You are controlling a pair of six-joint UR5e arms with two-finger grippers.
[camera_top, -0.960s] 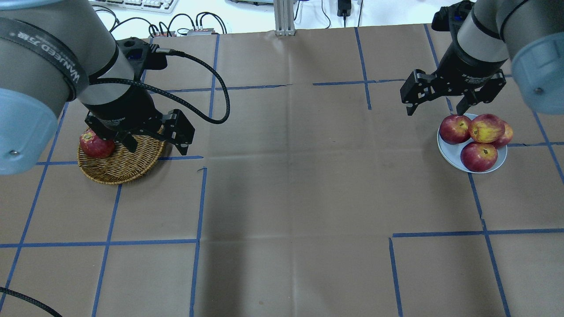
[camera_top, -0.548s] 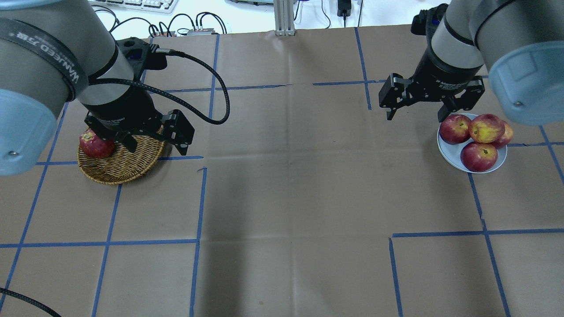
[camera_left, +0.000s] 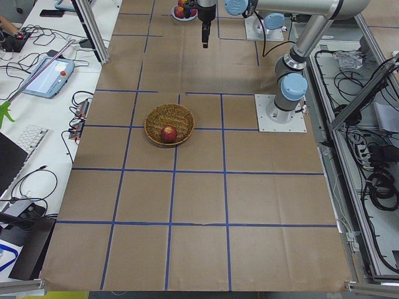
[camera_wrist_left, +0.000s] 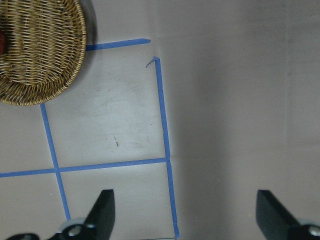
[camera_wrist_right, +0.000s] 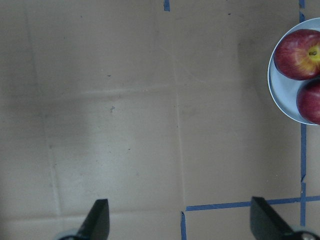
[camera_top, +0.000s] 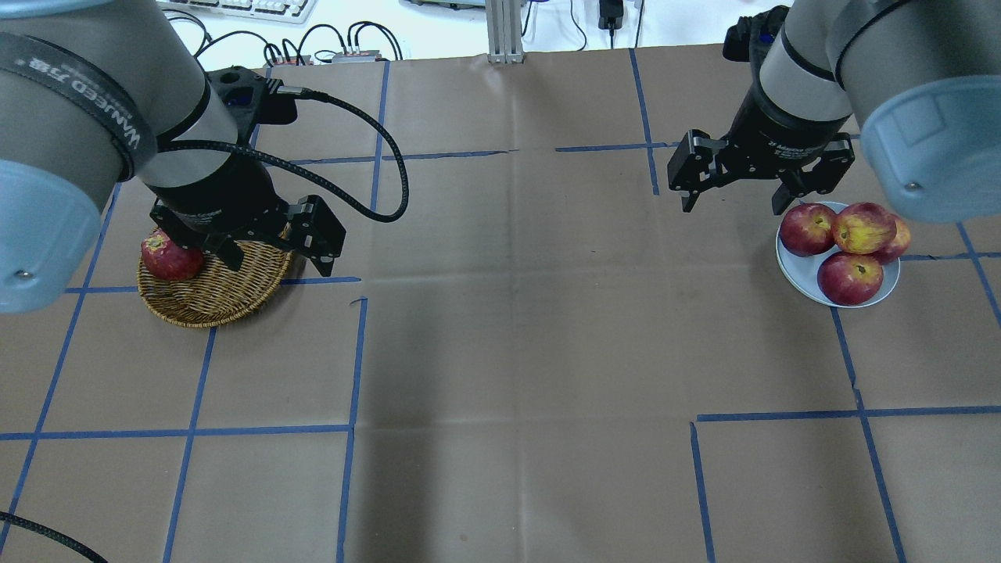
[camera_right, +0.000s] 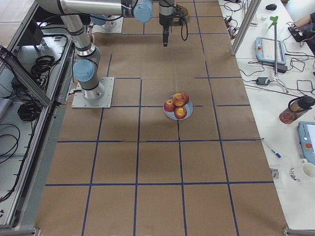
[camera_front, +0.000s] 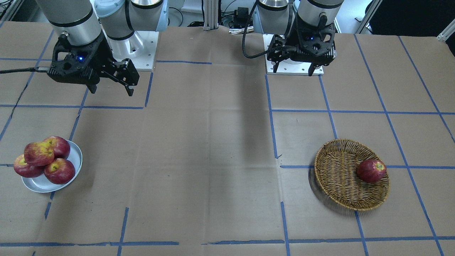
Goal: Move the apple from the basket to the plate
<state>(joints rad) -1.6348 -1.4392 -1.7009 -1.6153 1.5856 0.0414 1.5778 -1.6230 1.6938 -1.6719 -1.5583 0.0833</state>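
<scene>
The paler, yellow-patched apple (camera_top: 862, 227) lies on top of three darker red apples on the white plate (camera_top: 801, 281) at the right; it also shows in the front view (camera_front: 38, 153). The wicker basket (camera_top: 227, 301) at the left holds one dark red apple (camera_top: 170, 258). My right gripper (camera_top: 733, 207) is open and empty, hanging above the table just left of the plate. My left gripper (camera_top: 278, 254) is open and empty, high beside the basket. The right wrist view shows the plate's edge (camera_wrist_right: 285, 95). The left wrist view shows the basket (camera_wrist_left: 40, 55).
The table is covered in brown paper with a blue tape grid (camera_top: 352, 352). A black cable (camera_top: 375, 125) loops from my left wrist. Both arm bases stand at the table's back edge (camera_front: 295, 67). Keyboards and cables lie beyond the far edge.
My right gripper has moved left and slightly away from above the plate's apples, still open. The left arm, basket and apples have not moved.
</scene>
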